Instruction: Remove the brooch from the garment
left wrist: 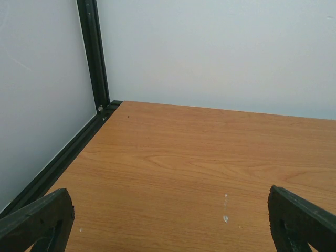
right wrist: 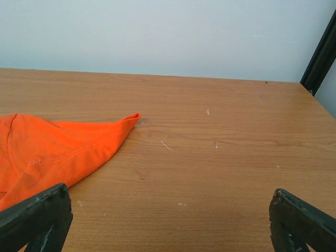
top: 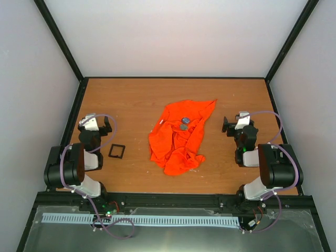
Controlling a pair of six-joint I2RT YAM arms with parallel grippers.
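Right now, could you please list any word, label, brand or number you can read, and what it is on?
None can be read in any view.
The garment is plain orange.
The two grey pieces on it are too small to show any marking.
The black frame shows none.

High rear view looking down, wrist views low, forward, sharing table [top: 131, 100]

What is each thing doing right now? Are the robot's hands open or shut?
garment: crumpled on the table, not held.
brooch: small grey pieces on the garment, not yet removed.
left gripper: open, empty.
right gripper: open, empty, near the garment's corner.
black square frame: flat on the table, apart from the garment.
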